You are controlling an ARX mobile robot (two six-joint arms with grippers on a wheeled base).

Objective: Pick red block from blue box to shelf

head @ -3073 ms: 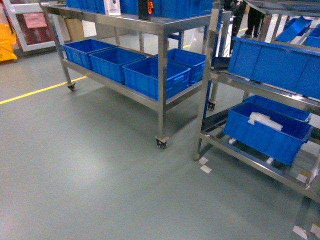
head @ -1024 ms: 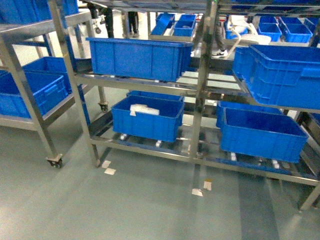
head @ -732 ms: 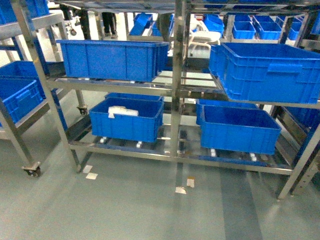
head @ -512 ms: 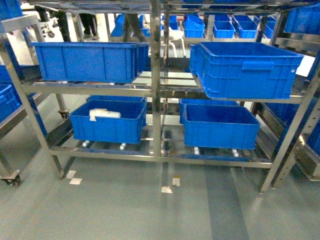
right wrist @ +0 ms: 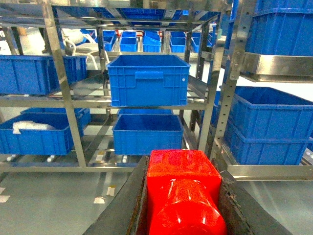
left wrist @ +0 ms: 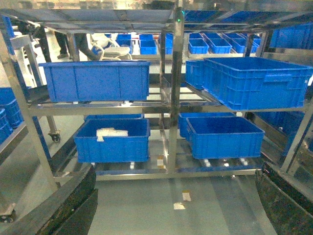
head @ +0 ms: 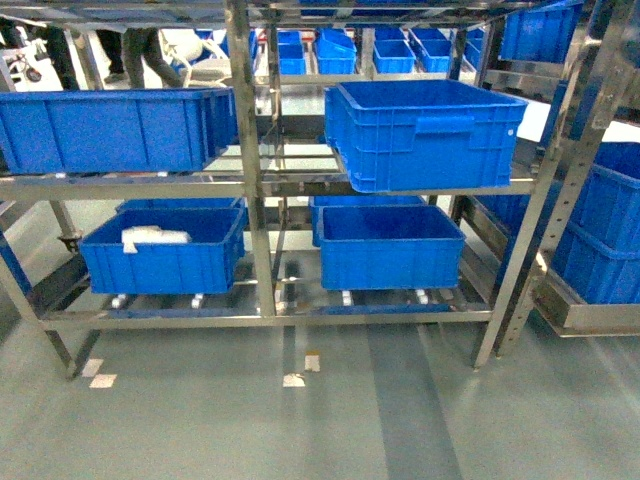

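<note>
The red block (right wrist: 183,191), glossy with a round stud facing the camera, fills the bottom of the right wrist view, and my right gripper (right wrist: 182,169) is shut on it between two dark fingers (right wrist: 122,205). My left gripper (left wrist: 177,191) is open with only floor between its black fingers (left wrist: 68,200). The shelf (head: 250,180), a stainless-steel rack, stands straight ahead; it also shows as the shelf (left wrist: 172,98) and the shelf (right wrist: 63,98). The blue box is on the shelf. Neither gripper appears in the head view.
Bright blue ribbed crates (head: 420,130) sit on the rack's tiers, one crate (head: 160,250) holding a white bundle. A second rack (head: 590,230) with crates stands at the right. Paper scraps (head: 293,379) lie on the grey floor. People stand far behind.
The head view has swung right: the low cart rack left the view, and the two-tier rack with crates slid leftward and now faces me squarely.
</note>
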